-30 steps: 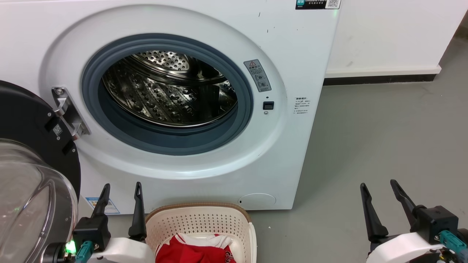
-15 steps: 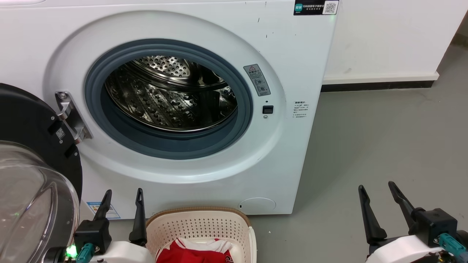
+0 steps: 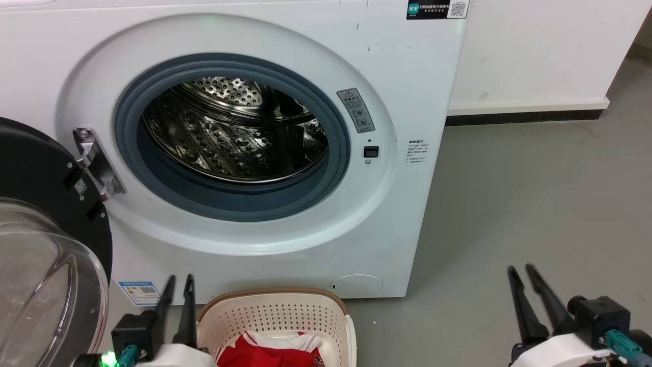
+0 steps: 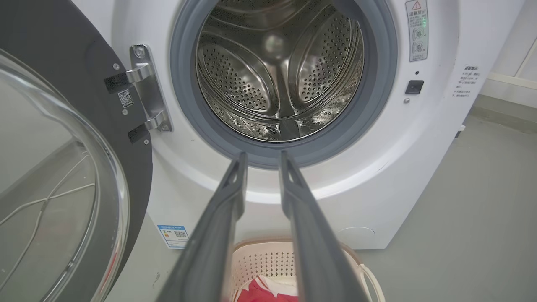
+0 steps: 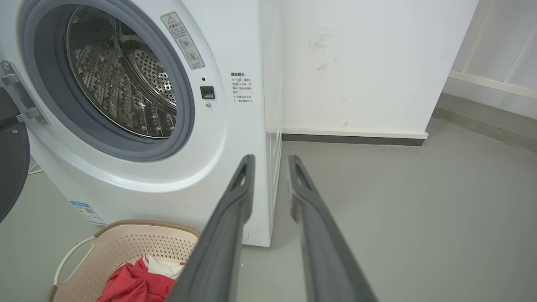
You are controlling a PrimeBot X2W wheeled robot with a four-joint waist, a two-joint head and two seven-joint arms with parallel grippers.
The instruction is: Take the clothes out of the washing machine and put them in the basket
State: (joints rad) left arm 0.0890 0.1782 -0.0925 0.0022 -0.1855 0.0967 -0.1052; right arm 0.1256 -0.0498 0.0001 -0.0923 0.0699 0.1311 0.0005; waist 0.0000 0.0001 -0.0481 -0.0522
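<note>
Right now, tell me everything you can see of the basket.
The basket is cream-white perforated plastic, a rounded rectangle with a brown woven-look rim and white side handles. It stands upright on the grey floor, close before the washer and below its porthole; whether they touch cannot be told. Red and white clothes lie crumpled inside.

a laundry corner in a plain, bare room, more a utility or test space than a furnished home. a white front-loading washing machine (image 3: 407,76) stands on a smooth grey floor (image 3: 535,204) beside a white wall (image 3: 535,51) with a dark skirting (image 3: 524,118). its black-framed glass door (image 3: 30,168) hangs open, showing the steel drum (image 3: 229,137). a perforated cream basket (image 3: 275,311) holding red clothes (image 3: 265,351) sits on the floor just before it. a qr-code label (image 3: 437,8) marks the machine's top corner.
</note>
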